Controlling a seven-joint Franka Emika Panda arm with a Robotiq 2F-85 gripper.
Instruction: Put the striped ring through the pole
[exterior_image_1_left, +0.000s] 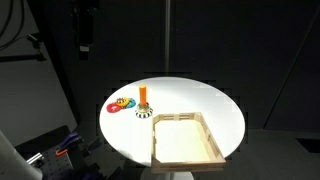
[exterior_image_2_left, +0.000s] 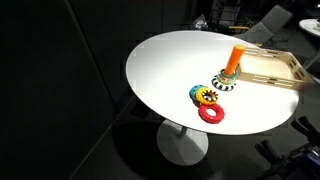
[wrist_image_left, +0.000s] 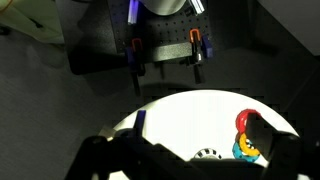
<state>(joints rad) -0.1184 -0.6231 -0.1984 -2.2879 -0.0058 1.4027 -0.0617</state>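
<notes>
**STATUS: GRIPPER OPEN ABOVE TABLE, STRIPED RING AT FOOT OF POLE**

1. Gripper state. In the wrist view the gripper (wrist_image_left: 195, 140) is spread wide. Its dark fingers (wrist_image_left: 272, 150) enter from the lower corners of the frame and hold nothing.

2. Position of the task's thing. The striped ring (wrist_image_left: 207, 155) lies flat on the white table (wrist_image_left: 190, 115), between the two fingers and clear of both. In both exterior views the striped ring (exterior_image_1_left: 145, 113) (exterior_image_2_left: 225, 83) sits at the foot of the upright orange pole (exterior_image_1_left: 145, 95) (exterior_image_2_left: 237, 56). It encircles the pole.

3. Neighbouring items. A yellow ring, a blue ring (exterior_image_2_left: 205, 96) and a red ring (exterior_image_2_left: 211, 114) lie near the striped ring. A wooden tray (exterior_image_1_left: 185, 150) rests just beside the pole.

4. Limits of view.
   - The dark gripper body partly hides the striped ring in the wrist view.
   - The right-hand finger partly covers the yellow and blue rings there.
   - The finger outlines are dark and lack detail.
</notes>
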